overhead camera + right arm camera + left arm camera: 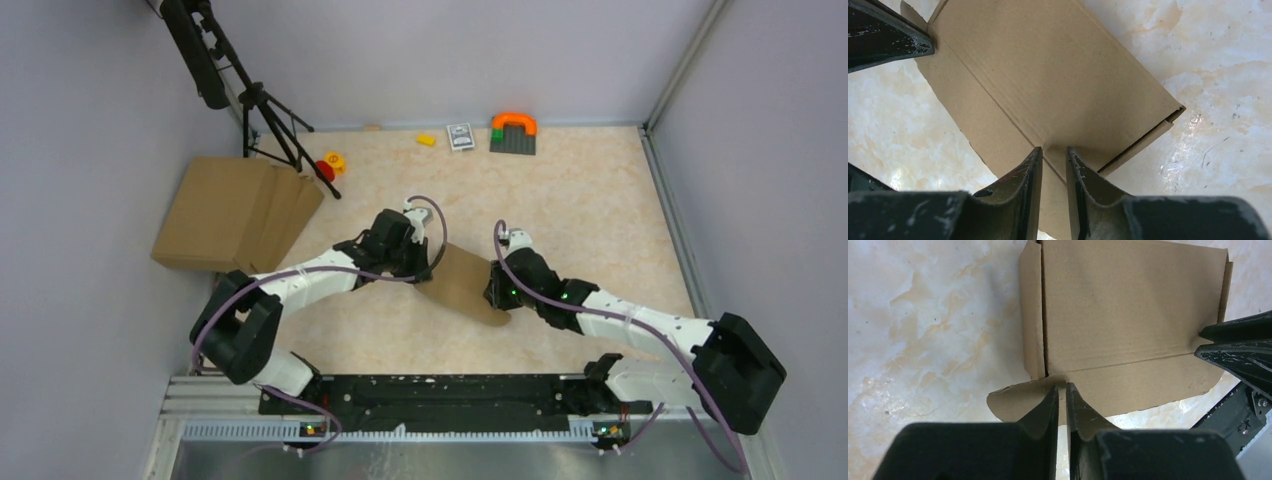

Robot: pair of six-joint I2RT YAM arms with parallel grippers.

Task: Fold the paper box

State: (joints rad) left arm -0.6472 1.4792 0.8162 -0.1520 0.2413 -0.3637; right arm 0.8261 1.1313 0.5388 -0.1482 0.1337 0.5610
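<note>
The small card (459,136) by the far wall shows markings too tiny to read

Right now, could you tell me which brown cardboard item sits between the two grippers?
The paper box at the table's centre, its flap under the left gripper; the bigger flat cardboard pile lies apart at the far left.

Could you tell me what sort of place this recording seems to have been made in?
Probably a robot lab's walled test cell: plain grey walls enclose a marble-patterned table, a tripod stands in the corner, and toy blocks lie at the far edge.
</note>
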